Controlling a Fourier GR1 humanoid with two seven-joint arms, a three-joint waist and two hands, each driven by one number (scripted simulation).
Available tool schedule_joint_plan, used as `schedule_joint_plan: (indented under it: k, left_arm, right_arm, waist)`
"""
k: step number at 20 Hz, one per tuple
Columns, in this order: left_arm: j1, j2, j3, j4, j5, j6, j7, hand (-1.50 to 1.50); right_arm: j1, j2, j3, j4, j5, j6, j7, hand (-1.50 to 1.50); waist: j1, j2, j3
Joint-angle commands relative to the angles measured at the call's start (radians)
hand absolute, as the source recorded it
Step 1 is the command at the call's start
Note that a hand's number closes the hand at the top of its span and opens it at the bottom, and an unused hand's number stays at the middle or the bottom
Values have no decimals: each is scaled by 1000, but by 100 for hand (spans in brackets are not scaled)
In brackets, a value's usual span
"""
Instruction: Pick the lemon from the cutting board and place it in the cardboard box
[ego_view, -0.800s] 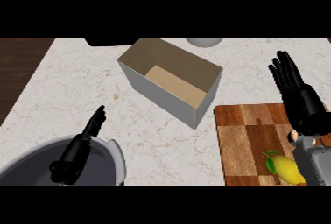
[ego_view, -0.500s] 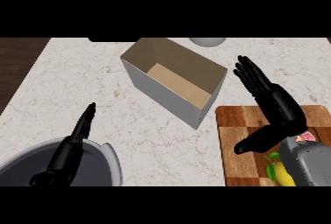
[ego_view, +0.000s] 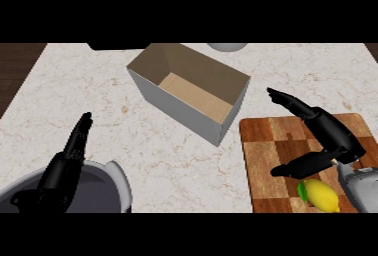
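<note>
A yellow lemon (ego_view: 320, 195) with a green leaf lies near the front edge of the checkered wooden cutting board (ego_view: 272, 144) at the lower right. My right hand (ego_view: 331, 137) hovers over the board just behind the lemon, open, fingers stretched toward the box and thumb pointing down-left near the fruit without touching it. The open cardboard box (ego_view: 193, 91) stands left of the board at the counter's middle back, with nothing inside. My left hand (ego_view: 65, 166) shows at the lower left, open, fingers straight and pointing away.
A grey round pot or bowl (ego_view: 100, 186) sits at the lower left under my left forearm. A dark object (ego_view: 114, 46) and a pale round dish (ego_view: 227, 46) lie at the counter's far edge. Dark wood (ego_view: 15, 70) borders the counter's left.
My right hand has swung left and lowered over the cutting board, its thumb coming down close to the lemon. The left hand has shifted left over the pot.
</note>
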Motion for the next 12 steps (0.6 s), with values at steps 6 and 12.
schedule_joint_plan:
  k: [6, 12]
  left_arm:
    - [-32, 68, 42, 121, -73, 31, 69, 0]
    - [-53, 88, 70, 146, -61, 6, 59, 0]
  right_arm:
    - [-118, -308, 70, -27, 206, 232, -34, -150]
    - [-201, -469, 214, -86, 322, 471, 35, -150]
  waist:
    - [-2, 16, -48]
    - [13, 17, -51]
